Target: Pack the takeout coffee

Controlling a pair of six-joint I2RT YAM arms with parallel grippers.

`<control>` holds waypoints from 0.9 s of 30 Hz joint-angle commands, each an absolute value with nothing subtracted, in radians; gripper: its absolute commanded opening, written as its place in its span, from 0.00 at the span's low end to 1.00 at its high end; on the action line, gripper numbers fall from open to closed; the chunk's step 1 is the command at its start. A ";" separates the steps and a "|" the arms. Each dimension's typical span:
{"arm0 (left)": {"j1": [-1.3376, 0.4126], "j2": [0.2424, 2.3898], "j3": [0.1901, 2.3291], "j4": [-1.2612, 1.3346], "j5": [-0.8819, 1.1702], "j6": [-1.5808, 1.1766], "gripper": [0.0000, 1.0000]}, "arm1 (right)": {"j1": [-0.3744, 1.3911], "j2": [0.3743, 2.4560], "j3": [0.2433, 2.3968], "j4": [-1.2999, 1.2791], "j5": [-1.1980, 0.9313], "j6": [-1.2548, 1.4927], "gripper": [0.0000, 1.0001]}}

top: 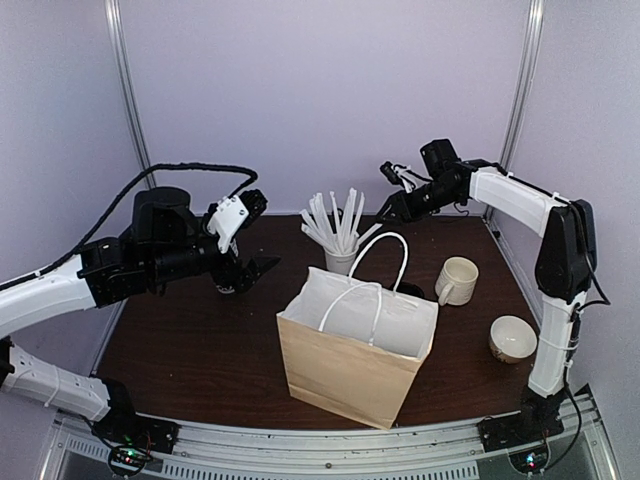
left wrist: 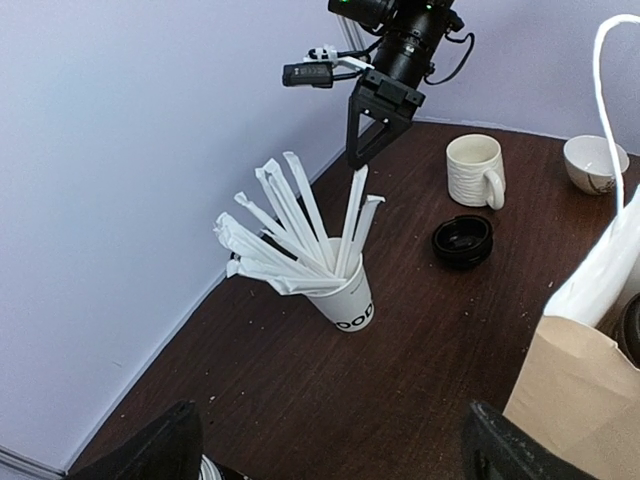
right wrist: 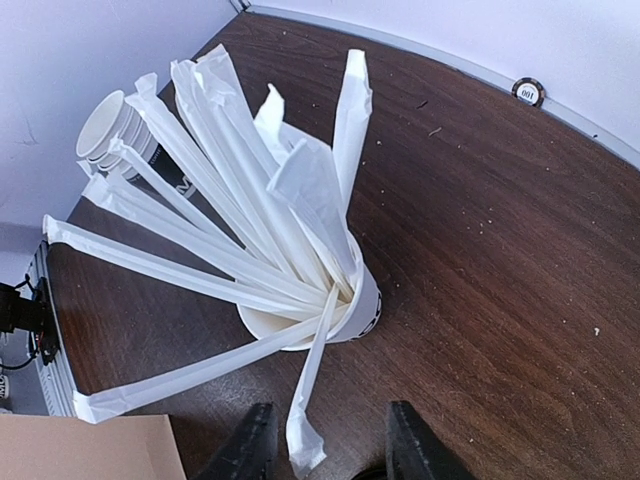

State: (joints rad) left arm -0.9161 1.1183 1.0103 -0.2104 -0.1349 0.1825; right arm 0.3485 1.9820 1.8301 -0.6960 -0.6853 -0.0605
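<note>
Overhead, the left gripper (top: 245, 275) hangs spread wide, empty; the right gripper (top: 388, 210) hovers over the cup of white sticks (top: 338, 240) behind the paper bag (top: 350, 370). Left wrist: the takeout coffee (left wrist: 632, 330) seems the dark rim inside the bag's mouth, mostly cropped. Right wrist: its fingers (right wrist: 245, 450) stand parted, straddling one stick (right wrist: 312, 400), not pinching
</note>
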 commanded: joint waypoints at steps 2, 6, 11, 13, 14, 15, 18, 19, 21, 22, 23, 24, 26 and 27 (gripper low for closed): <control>-0.909 1.123 1.029 -0.195 -0.087 0.194 0.93 | 0.347 1.964 1.838 -0.667 -0.716 -0.035 0.34; -0.909 1.127 1.030 -0.198 -0.084 0.194 0.93 | 0.347 1.954 1.826 -0.666 -0.729 -0.025 0.33; -0.909 1.135 1.034 -0.204 -0.080 0.192 0.93 | 0.350 1.955 1.814 -0.670 -0.735 -0.025 0.33; -0.909 1.136 1.034 -0.204 -0.081 0.194 0.93 | 0.351 1.956 1.809 -0.670 -0.731 -0.024 0.32; -0.910 1.136 1.033 -0.204 -0.081 0.194 0.93 | 0.351 1.956 1.807 -0.670 -0.731 -0.022 0.31; -0.909 1.137 1.033 -0.205 -0.082 0.196 0.93 | 0.351 1.956 1.806 -0.672 -0.730 -0.022 0.31; -0.909 1.140 1.035 -0.210 -0.084 0.199 0.93 | 0.353 1.951 1.798 -0.673 -0.726 -0.021 0.30; -0.910 1.140 1.036 -0.210 -0.084 0.199 0.93 | 0.353 1.948 1.797 -0.674 -0.726 -0.023 0.26; -0.908 1.143 1.037 -0.213 -0.083 0.201 0.93 | 0.354 1.942 1.794 -0.670 -0.724 -0.022 0.18; -0.909 1.143 1.037 -0.215 -0.083 0.200 0.93 | 0.354 1.937 1.792 -0.670 -0.725 -0.021 0.15; -0.908 1.143 1.038 -0.216 -0.083 0.202 0.93 | 0.354 1.933 1.791 -0.670 -0.728 -0.020 0.12; -0.909 1.145 1.038 -0.218 -0.083 0.204 0.93 | 0.355 1.931 1.790 -0.672 -0.730 -0.020 0.09; -0.909 1.146 1.040 -0.220 -0.085 0.205 0.93 | 0.356 1.918 1.788 -0.672 -0.734 -0.017 0.06; -0.909 1.147 1.040 -0.221 -0.087 0.206 0.93 | 0.356 1.908 1.785 -0.672 -0.736 -0.017 0.04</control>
